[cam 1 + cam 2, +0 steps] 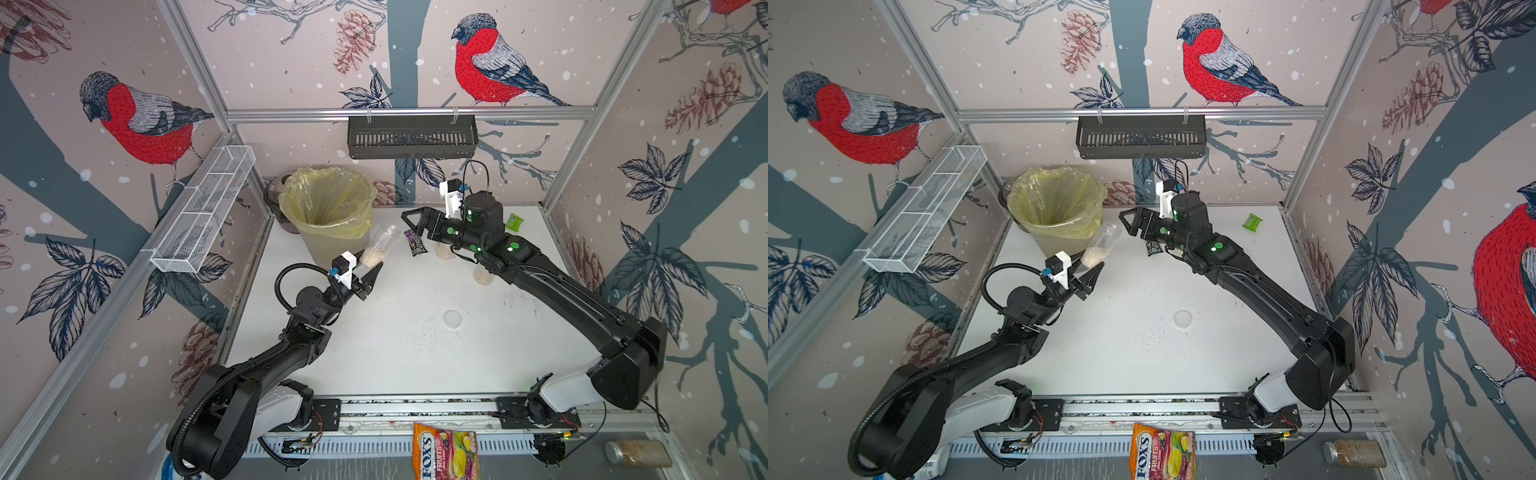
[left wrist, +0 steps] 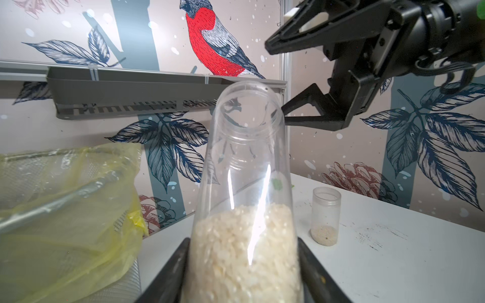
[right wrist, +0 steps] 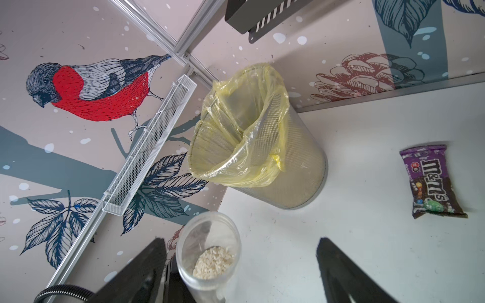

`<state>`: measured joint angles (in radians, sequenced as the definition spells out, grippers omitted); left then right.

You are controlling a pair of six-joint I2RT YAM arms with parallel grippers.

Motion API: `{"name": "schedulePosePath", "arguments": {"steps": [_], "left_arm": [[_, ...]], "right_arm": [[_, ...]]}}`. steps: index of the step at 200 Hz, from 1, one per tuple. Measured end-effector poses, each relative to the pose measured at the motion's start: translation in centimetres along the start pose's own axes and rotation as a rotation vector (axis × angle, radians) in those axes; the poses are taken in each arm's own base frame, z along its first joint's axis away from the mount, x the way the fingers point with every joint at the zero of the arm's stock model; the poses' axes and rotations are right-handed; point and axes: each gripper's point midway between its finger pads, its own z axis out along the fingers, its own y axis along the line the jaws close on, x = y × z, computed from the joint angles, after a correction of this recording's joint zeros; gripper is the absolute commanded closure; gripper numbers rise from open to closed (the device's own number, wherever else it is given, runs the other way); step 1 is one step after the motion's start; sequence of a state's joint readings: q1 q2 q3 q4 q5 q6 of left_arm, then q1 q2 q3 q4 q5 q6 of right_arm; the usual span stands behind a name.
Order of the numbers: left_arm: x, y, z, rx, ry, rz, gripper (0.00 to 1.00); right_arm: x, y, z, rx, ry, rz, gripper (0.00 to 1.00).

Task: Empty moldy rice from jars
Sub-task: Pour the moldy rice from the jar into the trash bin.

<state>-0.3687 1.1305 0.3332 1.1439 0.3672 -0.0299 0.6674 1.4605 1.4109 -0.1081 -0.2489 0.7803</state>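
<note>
The white table (image 1: 395, 365) fills the centre of both top views. The left arm (image 1: 257, 374) reaches in from the lower left of the frame and the right arm (image 1: 582, 299) from the lower right. At the upper left of the table stands a mesh bin (image 1: 336, 245) lined with a yellow bag (image 1: 328, 199). A white wire tray (image 1: 203, 208) hangs on the wall at the left and a black basket (image 1: 411, 137) on the rail at the top centre. A Fox's candy bag (image 1: 446, 453) lies at the bottom edge, and a brown-filled jar (image 1: 640, 453) lies on its side at the lower right. The left gripper (image 1: 371, 272) is clamped on the base of a slim jar (image 1: 379, 248) just right of the bin. The jar is lidless and tilted, with its open mouth raised toward the upper right. The moldy rice (image 2: 244, 249) sits heaped in its lower end between the fingers (image 2: 170, 275). The right gripper (image 1: 412, 227) hangs just beyond that mouth with its jaws spread wide and nothing between them. Two other jars (image 1: 445, 250) show in a top view, partly hidden under the right arm. The left wrist view shows one of them upright with a little rice at its bottom. An M&M's packet (image 3: 433, 181) lies below the right gripper, and a green packet (image 1: 514, 222) lies near the upper right corner of the table. A clear round lid (image 1: 452, 318) lies flat right of centre, with dark specks (image 1: 424, 332) scattered beside it.
</note>
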Motion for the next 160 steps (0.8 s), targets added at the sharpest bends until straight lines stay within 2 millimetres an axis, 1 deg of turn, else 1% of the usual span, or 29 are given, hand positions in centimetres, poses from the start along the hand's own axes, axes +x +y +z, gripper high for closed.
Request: {"name": "schedulePosePath", "arguments": {"steps": [28, 50, 69, 93, 121, 160], "left_arm": [[-1.2, 1.6, -0.1, -0.044, -0.006, -0.003, 1.00], [-3.3, 2.6, 0.8, -0.065, -0.005, 0.009, 1.00], [-5.1, 4.0, 1.6, -0.112, 0.009, 0.021, 1.00], [-6.4, 6.5, 2.3, -0.196, 0.061, 0.030, 1.00], [-7.3, 9.3, 2.2, -0.284, 0.126, 0.047, 1.00], [-9.2, 13.4, 2.7, -0.382, 0.226, 0.076, 1.00]], "right_arm": [[0.1, -1.3, -0.6, 0.030, -0.012, 0.005, 0.09], [0.9, -2.0, -0.8, 0.043, 0.002, 0.005, 0.09], [1.6, -2.7, -0.8, 0.056, 0.016, -0.004, 0.09], [2.3, -3.5, -0.8, 0.071, 0.033, -0.006, 0.09], [2.5, -4.1, -1.4, 0.076, 0.034, -0.025, 0.09], [3.9, -6.1, -2.1, 0.100, 0.059, -0.024, 0.10]]}}
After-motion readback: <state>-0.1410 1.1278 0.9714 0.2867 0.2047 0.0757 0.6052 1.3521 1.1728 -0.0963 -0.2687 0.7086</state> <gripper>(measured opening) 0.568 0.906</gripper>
